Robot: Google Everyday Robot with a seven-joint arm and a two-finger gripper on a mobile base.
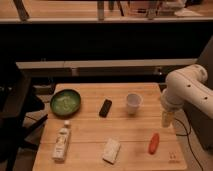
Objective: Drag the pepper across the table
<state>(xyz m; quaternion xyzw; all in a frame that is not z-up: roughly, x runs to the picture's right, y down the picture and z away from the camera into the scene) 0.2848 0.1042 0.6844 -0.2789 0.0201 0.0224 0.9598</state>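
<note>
The pepper (154,143) is small, elongated and red-orange. It lies on the light wooden table (90,131) near the front right corner. My gripper (166,120) hangs from the white arm (187,85) at the table's right edge. It is above and slightly right of the pepper, apart from it, open and holding nothing.
A green bowl (65,102) sits at the back left, with a black rectangular object (105,107) and a white cup (133,102) in the middle back. A white bottle (62,142) lies at the front left. A white packet (111,150) lies at the front centre. Dark shelving stands behind.
</note>
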